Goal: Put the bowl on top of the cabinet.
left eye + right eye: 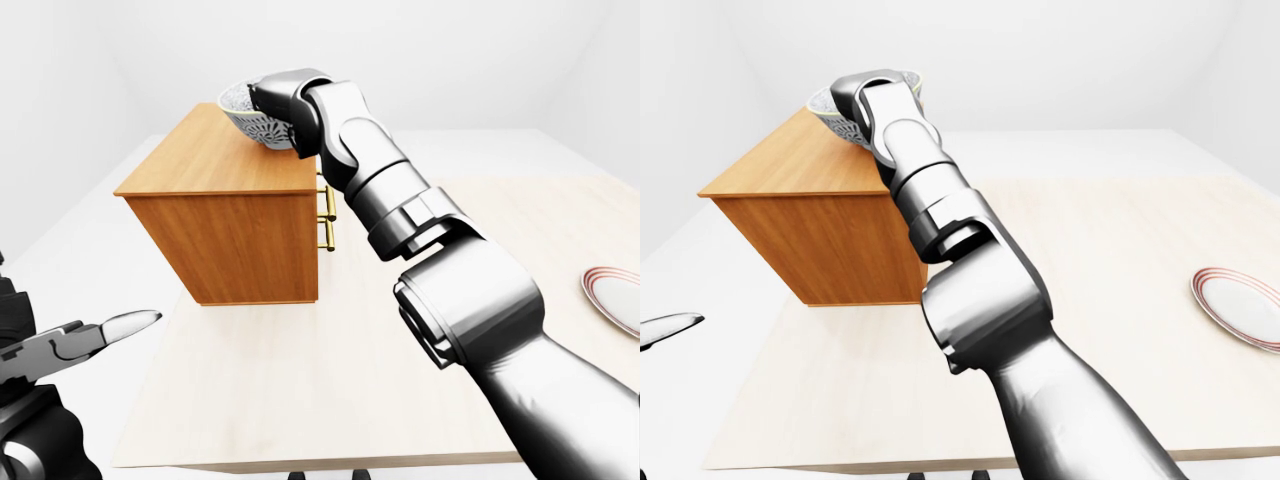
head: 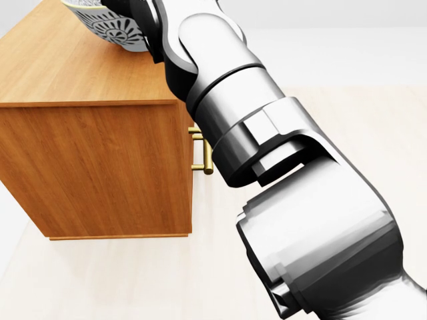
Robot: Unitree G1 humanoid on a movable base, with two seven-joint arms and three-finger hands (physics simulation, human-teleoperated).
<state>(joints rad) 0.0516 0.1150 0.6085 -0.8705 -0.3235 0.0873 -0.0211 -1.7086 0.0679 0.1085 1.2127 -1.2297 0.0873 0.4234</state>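
Right robot hand (image 1: pixel 283 105) grips the bowl (image 1: pixel 250 118) upper left of frame, at the cabinet (image 1: pixel 225 200) top's right edge. Left robot hand (image 1: pixel 95 335) idles open, lower left. Risk: released w/ bowl tilted or overhanging, it'd prob tip onto the counter (image 1: pixel 330 400).

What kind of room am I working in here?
Likely a bare simulated test room, not a real kitchen: plain white walls, one pale table bearing a wooden cabinet, a plate.

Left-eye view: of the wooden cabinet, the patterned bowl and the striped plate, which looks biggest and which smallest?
1. cabinet, clearly the largest.
2 and 3. bowl and plate: unsure. The right hand hides part of the bowl, and the view's right edge cuts off the plate.
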